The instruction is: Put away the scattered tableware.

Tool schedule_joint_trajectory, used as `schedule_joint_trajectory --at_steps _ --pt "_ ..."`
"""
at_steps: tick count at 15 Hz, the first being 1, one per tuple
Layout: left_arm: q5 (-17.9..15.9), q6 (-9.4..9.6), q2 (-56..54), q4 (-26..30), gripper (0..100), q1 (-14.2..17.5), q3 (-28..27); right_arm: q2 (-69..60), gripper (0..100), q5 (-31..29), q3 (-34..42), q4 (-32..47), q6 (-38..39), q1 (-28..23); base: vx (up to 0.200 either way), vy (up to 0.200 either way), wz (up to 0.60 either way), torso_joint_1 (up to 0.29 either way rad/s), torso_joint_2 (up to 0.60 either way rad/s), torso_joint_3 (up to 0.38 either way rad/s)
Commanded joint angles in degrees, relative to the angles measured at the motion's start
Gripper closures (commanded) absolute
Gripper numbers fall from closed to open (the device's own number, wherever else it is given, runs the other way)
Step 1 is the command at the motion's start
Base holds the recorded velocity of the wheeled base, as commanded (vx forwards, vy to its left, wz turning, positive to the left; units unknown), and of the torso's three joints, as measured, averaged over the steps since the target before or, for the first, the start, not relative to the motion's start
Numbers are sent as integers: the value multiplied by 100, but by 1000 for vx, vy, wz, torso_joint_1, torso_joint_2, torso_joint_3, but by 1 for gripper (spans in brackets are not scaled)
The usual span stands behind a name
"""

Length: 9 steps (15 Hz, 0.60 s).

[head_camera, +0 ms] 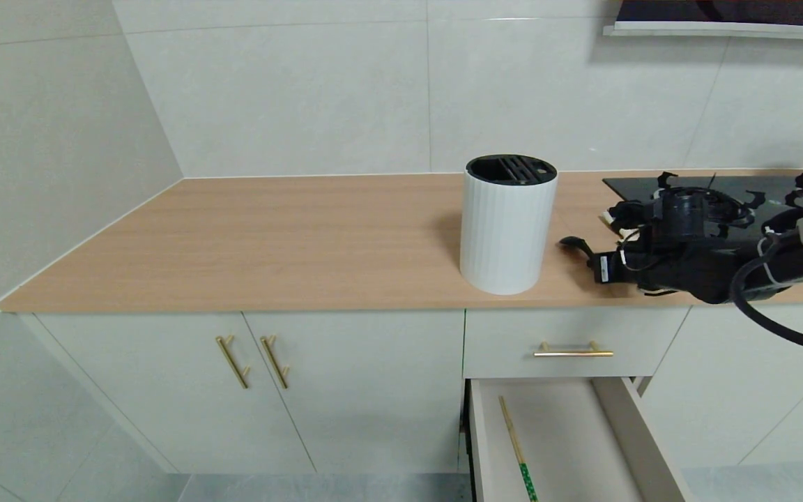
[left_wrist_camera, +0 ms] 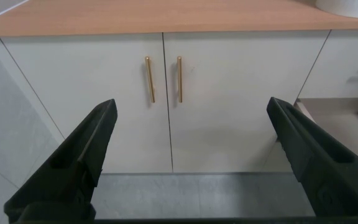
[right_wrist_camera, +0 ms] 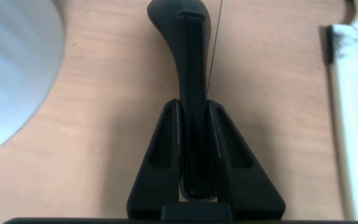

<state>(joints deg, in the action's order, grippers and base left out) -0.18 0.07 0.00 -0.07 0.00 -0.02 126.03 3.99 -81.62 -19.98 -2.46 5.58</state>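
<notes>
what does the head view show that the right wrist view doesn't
Head view adds: the open drawer with chopsticks lying in it, the cupboard doors with gold handles, the cooktop, and the slotted black top of the white holder.
Right wrist view adds: a close look at the right gripper, shut around the handle of the black utensil.
Shared: the wooden counter, the white holder's side, and the black utensil beside it.
</notes>
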Motion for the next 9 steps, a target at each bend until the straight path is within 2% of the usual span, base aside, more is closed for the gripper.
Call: schedule_joint_trajectory --at_steps 1,5,9 --pt "1 1 0 -1 0 0 2 -579 100 -12 49 398 97 22 0 0 0 0 0 0" --pt "1 -7 0 -1 0 0 2 -1678 100 -21 278 1813 818 259 0 0 0 0 0 0" --pt "1 1 0 -1 0 0 2 -2900 100 -29 1737 1787 853 329 0 0 0 0 0 0"
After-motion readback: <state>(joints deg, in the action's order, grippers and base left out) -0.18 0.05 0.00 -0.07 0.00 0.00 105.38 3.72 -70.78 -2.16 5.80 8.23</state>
